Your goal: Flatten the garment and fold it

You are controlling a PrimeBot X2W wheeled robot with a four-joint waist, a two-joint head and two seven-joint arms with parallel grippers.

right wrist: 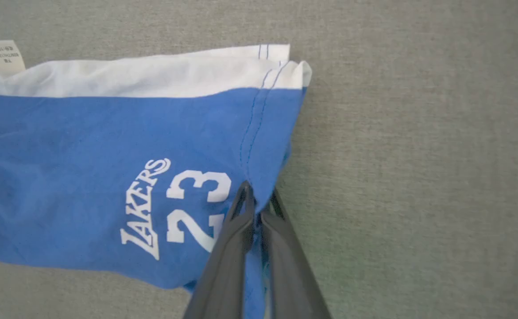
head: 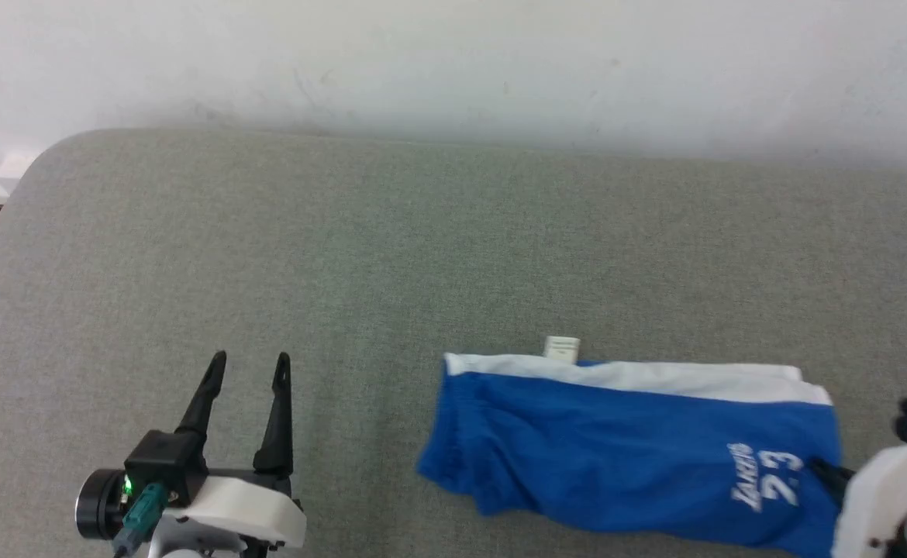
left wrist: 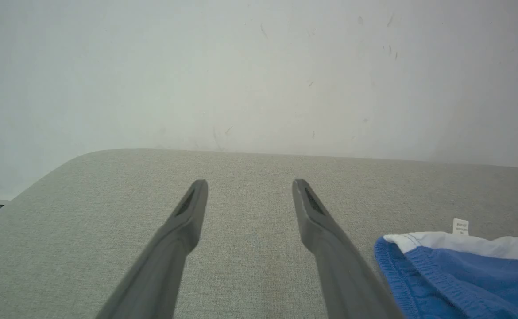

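Left pincer [head: 252, 358]: fingers wide apart, empty, above the grey fabric-covered tabletop [head: 345, 232]. Right of centre: blue shorts [head: 616, 449] lying on the tabletop, white stripe [head: 655, 377] along the far edge, tag [head: 561, 347] protruding. Right pincer [right wrist: 259, 197]: clamped on the shorts' hem beside the "Lakers 23" print [right wrist: 175, 204].

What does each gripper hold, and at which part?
The right gripper pinches the blue shorts at the hem beside the 23 print. The left gripper holds nothing.

One garment [head: 616, 457], four fingers [left wrist: 183, 230]
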